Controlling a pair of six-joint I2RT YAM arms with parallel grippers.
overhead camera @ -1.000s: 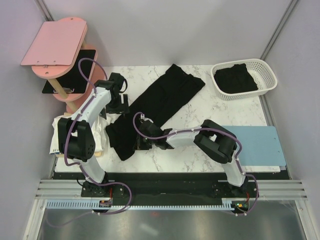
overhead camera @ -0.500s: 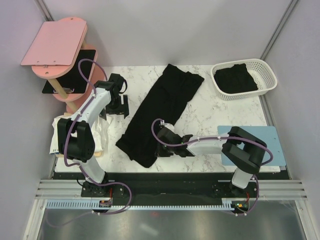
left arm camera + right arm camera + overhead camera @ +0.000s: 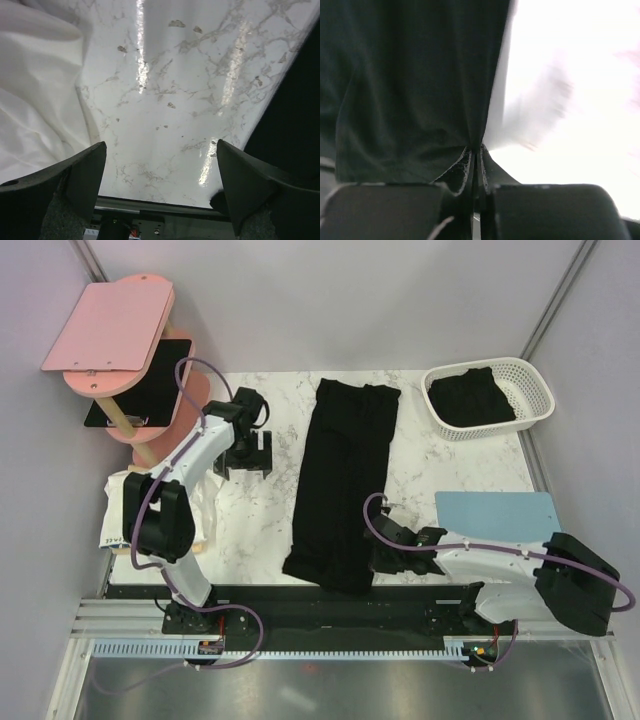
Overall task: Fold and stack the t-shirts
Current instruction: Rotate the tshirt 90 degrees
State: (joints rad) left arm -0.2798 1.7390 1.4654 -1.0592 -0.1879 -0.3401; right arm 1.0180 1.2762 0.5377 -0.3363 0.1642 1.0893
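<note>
Right hand [image 3: 377,558] pinches the black shirt [image 3: 345,465] at its near hem; it lies lengthwise on the bench [image 3: 440,465], left of the basket [image 3: 470,432]. I see my left hand [image 3: 243,454] spread, farther left.

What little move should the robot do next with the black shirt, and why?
Probably bring the left gripper over to the near left corner of the black t-shirt and pinch it. The right gripper is shut on the hem at the near right side. The left one hangs open over bare marble table, holding nothing, so the shirt is held on one side only.
</note>
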